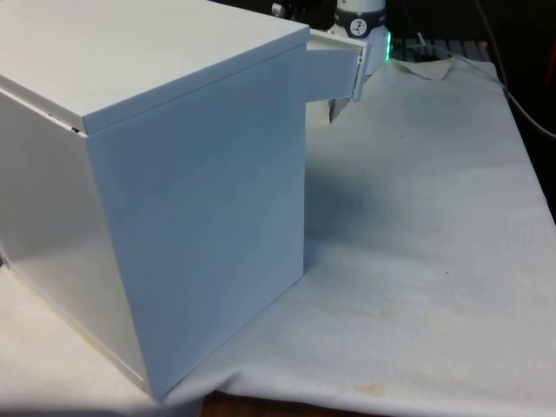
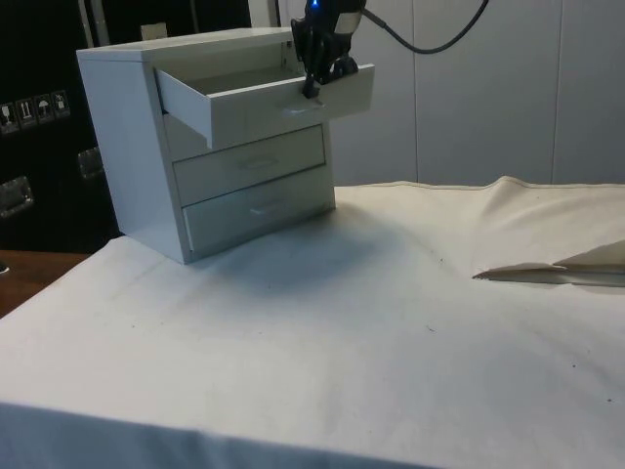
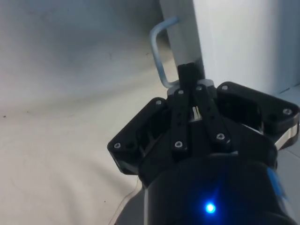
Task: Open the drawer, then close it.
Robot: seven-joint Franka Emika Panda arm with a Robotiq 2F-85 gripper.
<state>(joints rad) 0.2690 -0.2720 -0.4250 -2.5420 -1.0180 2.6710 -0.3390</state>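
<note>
Black gripper [image 3: 192, 89], screw-studded linkages, narrow black fingers [image 3: 186, 77], trailing black cable [image 2: 430, 39]

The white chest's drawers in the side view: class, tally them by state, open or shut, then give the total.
Open drawers: 1, the top white drawer of the white wooden chest of drawers
Shut drawers: 3, the two middle drawers and the bottom drawer
Total: 4

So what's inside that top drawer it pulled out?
The top drawer stands open, but the side view looks across its walls, so the inside is hidden. The fingers sit at its front.
</note>
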